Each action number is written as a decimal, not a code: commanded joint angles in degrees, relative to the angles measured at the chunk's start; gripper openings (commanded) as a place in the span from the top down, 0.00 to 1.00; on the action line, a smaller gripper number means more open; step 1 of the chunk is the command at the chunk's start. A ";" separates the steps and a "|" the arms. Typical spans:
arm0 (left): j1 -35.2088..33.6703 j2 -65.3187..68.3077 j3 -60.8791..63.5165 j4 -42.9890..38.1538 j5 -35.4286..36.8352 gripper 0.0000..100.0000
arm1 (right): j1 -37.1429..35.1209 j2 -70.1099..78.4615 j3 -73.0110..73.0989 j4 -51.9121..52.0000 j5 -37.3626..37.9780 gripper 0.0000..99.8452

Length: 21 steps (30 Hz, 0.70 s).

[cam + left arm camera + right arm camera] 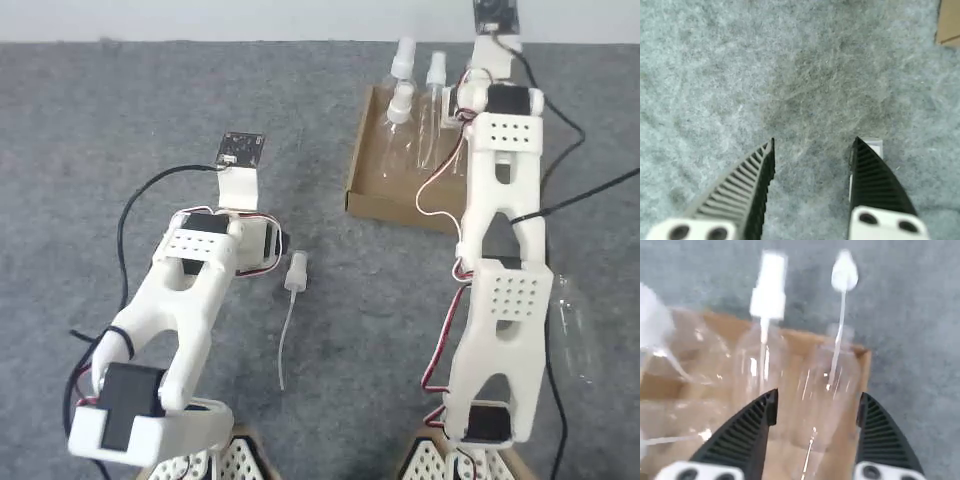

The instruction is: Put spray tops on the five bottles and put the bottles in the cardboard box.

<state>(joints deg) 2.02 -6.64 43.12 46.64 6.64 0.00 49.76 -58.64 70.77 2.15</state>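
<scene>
The left gripper (812,142) hangs over the grey carpet (765,75) with its jaws apart and nothing between them. A white spray top (296,272) with its thin tube lies on the carpet just outside one jaw. The right gripper (817,395) has its jaws apart too, above the cardboard box (860,357). A clear bottle (832,375) with its top off the neck lies under the gap, and a second bottle (756,360) lies just outside one jaw. A third bottle (575,335) lies on the carpet, much nearer the robot's base than these jaws.
</scene>
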 commanded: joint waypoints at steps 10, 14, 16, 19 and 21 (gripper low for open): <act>-0.26 -3.16 -0.48 -1.41 0.53 0.78 | -0.04 2.68 -3.16 -1.63 -0.26 0.81; -0.26 -3.16 -0.48 -1.41 0.53 0.78 | 0.04 2.86 -2.90 -1.10 -0.44 0.81; -0.26 -3.16 -0.48 -1.41 0.53 0.78 | 0.31 3.91 -3.16 -1.10 -0.44 0.81; -0.26 -3.16 -0.48 -1.41 0.53 0.78 | 1.01 5.49 -3.25 -1.45 -0.44 0.81; -0.26 -3.25 -0.48 -1.32 0.53 0.78 | 1.80 6.11 -3.25 -1.54 -0.44 0.81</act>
<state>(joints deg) 2.02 -6.64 43.12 46.64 6.64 0.18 56.35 -59.25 70.15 2.15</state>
